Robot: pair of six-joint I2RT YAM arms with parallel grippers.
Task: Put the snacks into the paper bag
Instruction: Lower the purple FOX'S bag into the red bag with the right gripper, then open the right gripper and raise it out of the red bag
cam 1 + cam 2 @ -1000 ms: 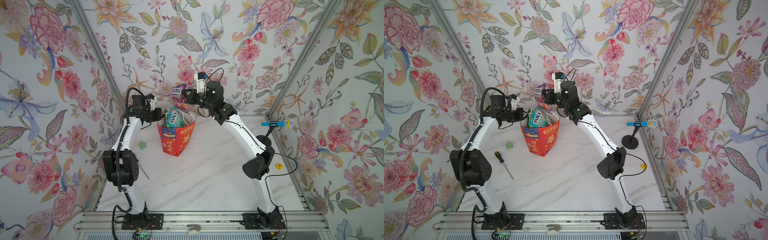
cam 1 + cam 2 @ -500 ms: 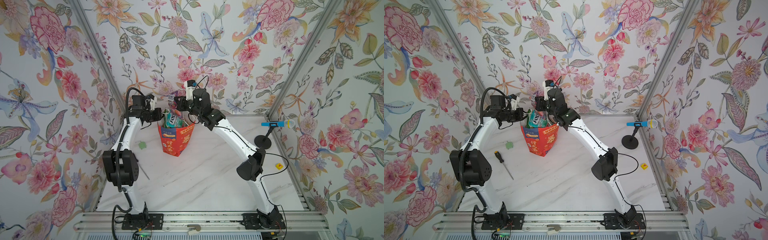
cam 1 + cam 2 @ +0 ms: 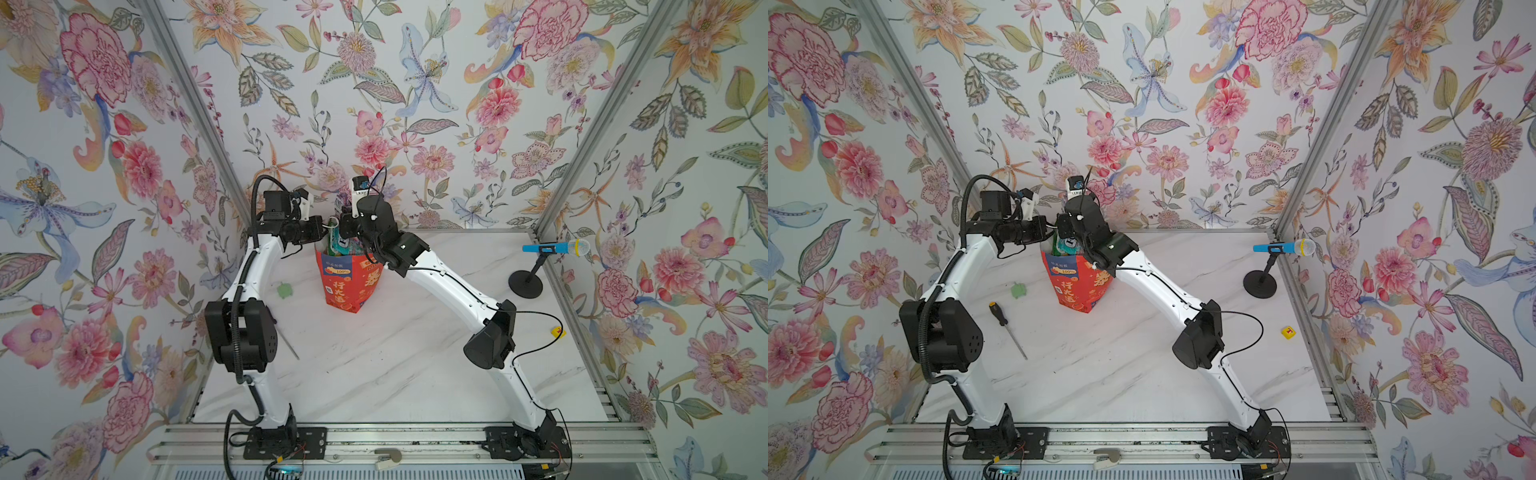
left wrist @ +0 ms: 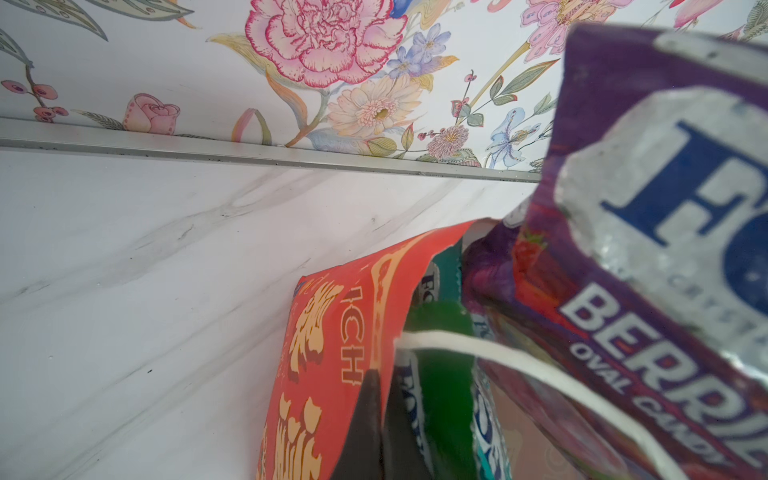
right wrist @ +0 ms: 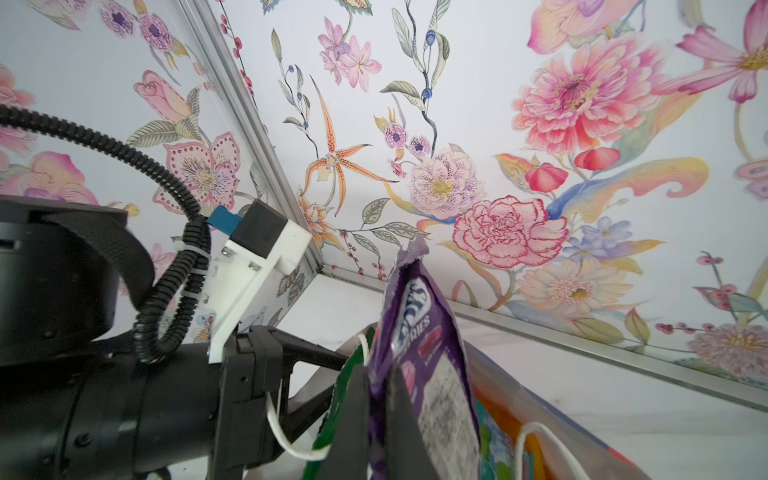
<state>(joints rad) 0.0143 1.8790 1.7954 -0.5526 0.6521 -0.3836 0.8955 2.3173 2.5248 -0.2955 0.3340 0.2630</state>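
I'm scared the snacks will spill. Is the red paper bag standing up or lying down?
Standing up. The red-orange paper bag rests on its base, mouth upward, with glossy snack packets poking out.

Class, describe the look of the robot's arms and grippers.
Both arms: white tubular links, bulky black joints. A ribbed black hose runs along the left arm; a thin black wire loops off the right arm. The left gripper and right gripper have black tapering fingers.
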